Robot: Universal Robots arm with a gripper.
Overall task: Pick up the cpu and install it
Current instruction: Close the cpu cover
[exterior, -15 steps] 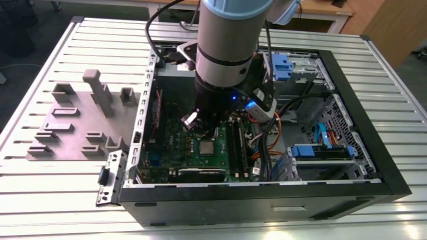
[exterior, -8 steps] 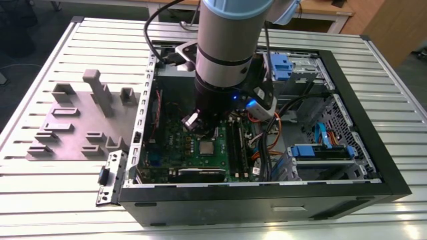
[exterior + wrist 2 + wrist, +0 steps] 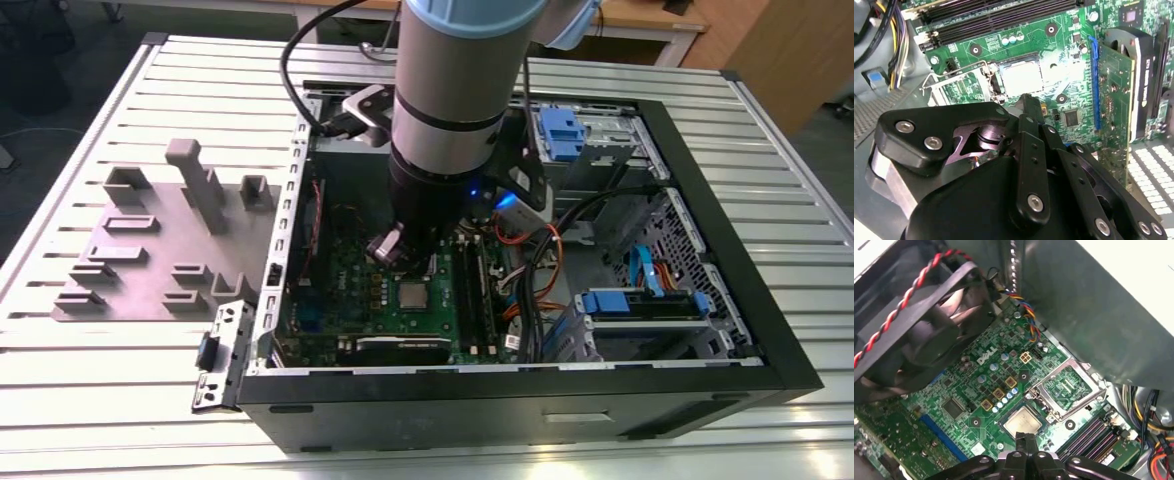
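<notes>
The gripper [image 3: 1027,100] is closest in the second wrist view, its black, bolted linkage tapering to two slim fingers that are drawn together with nothing between them. The first wrist view shows the same gripper [image 3: 1026,439] with its tips meeting in one narrow point.

That point stands just at the near edge of the cpu [image 3: 1021,79]. Whether it touches the metal top cannot be told. The cpu [image 3: 1022,421] lies flat in its socket on the green motherboard [image 3: 979,390], silvery face up, and it is free of the fingers. The socket bracket [image 3: 1069,387] is swung open and tilted up just beside the cpu, so that the chip is uncovered. In the second wrist view the bracket [image 3: 961,85] shows as a thin metal frame.

Black memory slots [image 3: 999,17] run along the board beyond the socket. A dark fan [image 3: 929,335] with a red and black twisted lead sits at the board's far end.

In the exterior view the arm [image 3: 454,90] reaches straight down into the open computer case [image 3: 787,370], directly above the cpu [image 3: 414,293]. The case rests on a slatted table [image 3: 107,400], with a grey fixture tray [image 3: 147,250] beside it on the exterior view's left.
</notes>
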